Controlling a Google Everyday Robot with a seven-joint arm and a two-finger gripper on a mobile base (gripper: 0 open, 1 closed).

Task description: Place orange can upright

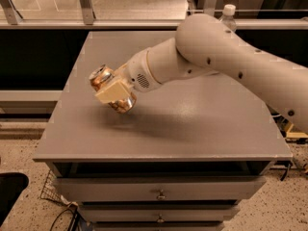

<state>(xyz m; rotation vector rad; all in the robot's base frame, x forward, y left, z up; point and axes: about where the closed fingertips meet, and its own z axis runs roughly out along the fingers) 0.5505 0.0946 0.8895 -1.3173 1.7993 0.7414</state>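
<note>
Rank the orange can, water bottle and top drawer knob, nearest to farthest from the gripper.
1. orange can: clamped in the gripper, above the table's left.
2. top drawer knob: below, front.
3. water bottle: far right, back.
</note>
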